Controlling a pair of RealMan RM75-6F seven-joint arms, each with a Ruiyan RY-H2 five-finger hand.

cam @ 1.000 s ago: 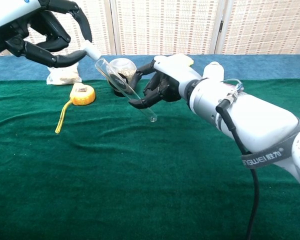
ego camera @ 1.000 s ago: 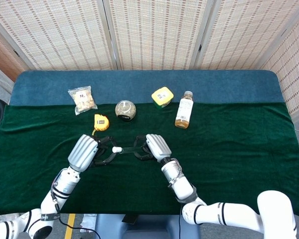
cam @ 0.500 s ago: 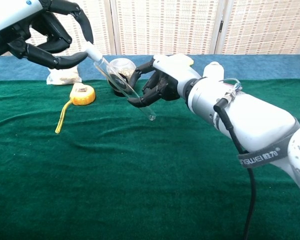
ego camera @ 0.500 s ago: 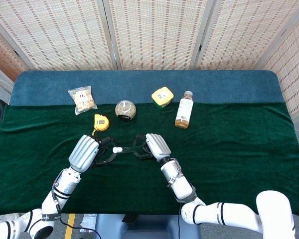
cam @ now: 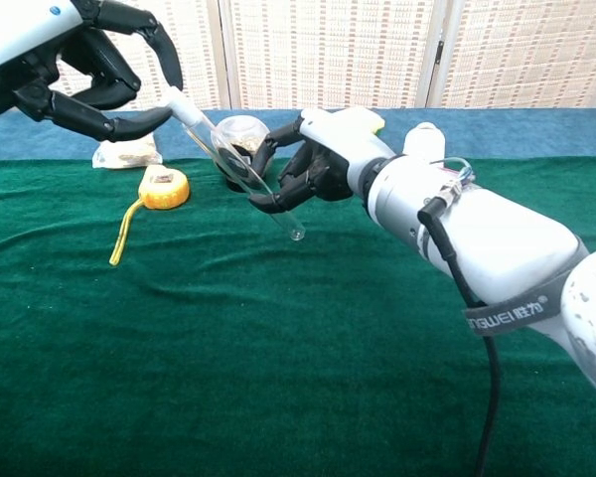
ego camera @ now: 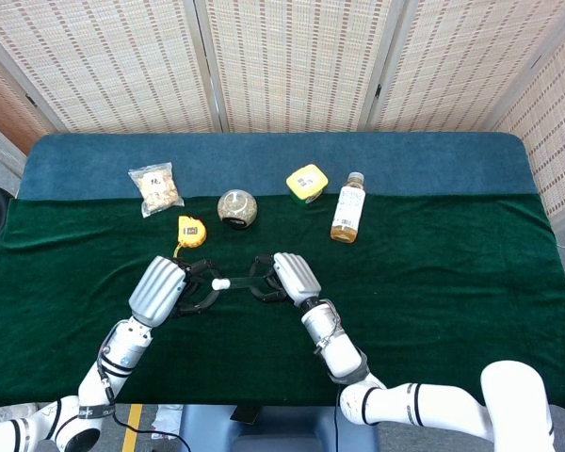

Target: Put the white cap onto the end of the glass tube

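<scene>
My left hand (cam: 74,70) (ego camera: 162,287) pinches a small white cap (cam: 182,105) (ego camera: 221,282) between its fingertips, above the green cloth. My right hand (cam: 313,164) (ego camera: 292,276) grips a clear glass tube (cam: 253,179) that slants down to the right in the chest view. The tube's upper open end meets the cap; whether the cap sits over the rim or only touches it is unclear. In the head view the tube is barely visible between the two hands.
Behind the hands lie a yellow tape measure (ego camera: 191,231) (cam: 164,188), a round jar (ego camera: 237,208), a snack bag (ego camera: 156,188), a yellow-lidded cup (ego camera: 306,183) and a drink bottle (ego camera: 347,208). Green cloth (ego camera: 433,282) covers the table.
The right hand has shifted the tube slightly left, closing the gap, so its upper end now meets the cap. The left hand barely moved.
</scene>
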